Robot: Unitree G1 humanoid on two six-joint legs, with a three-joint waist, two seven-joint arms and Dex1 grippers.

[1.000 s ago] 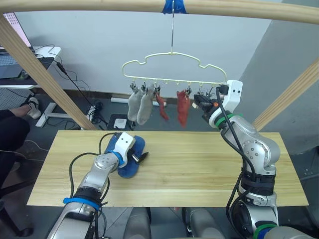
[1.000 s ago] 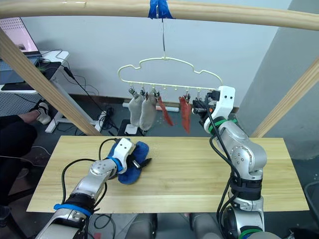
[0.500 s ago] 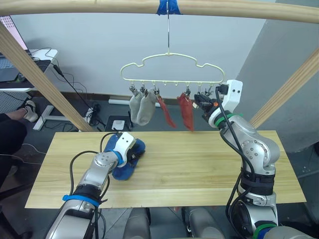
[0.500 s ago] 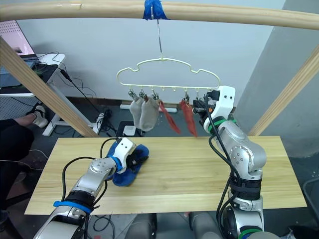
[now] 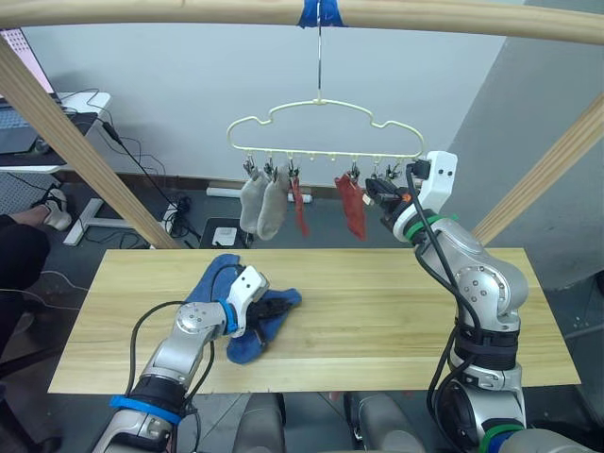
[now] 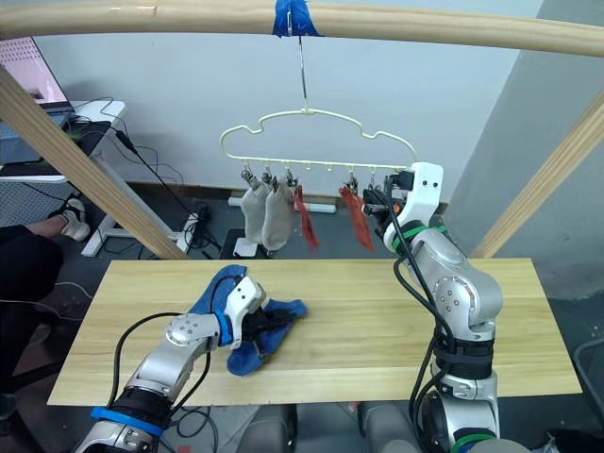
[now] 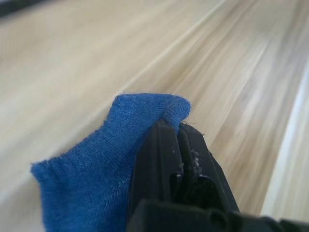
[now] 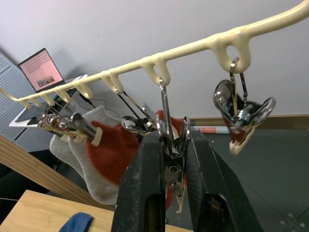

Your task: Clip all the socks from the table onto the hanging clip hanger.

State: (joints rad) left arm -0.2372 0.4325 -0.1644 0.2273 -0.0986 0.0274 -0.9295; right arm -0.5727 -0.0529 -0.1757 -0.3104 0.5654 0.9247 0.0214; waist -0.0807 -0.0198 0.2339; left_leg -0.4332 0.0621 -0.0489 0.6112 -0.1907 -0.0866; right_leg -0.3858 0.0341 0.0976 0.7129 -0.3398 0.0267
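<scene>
Hanging from the clip hanger [image 5: 326, 127] are four socks so far: two light grey socks [image 5: 262, 206] side by side, then two rust-red socks [image 5: 351, 206] further along the bar. Two blue socks [image 5: 247, 311] are left on the tabletop [image 5: 396, 311], lying bunched together near its left half, so I'd judge the job about two-thirds done.

The left gripper [image 5: 276, 308] sits low on that blue heap with its jaws closed on a fold of one sock; the left wrist view makes this plain, the knit edge [image 7: 145, 113] pinched right at the tips. The right gripper [image 5: 374, 193] is up at the hanger's right end. From the head views its hold is hard to read, but the right wrist view shows the jaws squeezing an empty metal clip [image 8: 173, 140], with one more free clip [image 8: 241, 111] beside it.
</scene>
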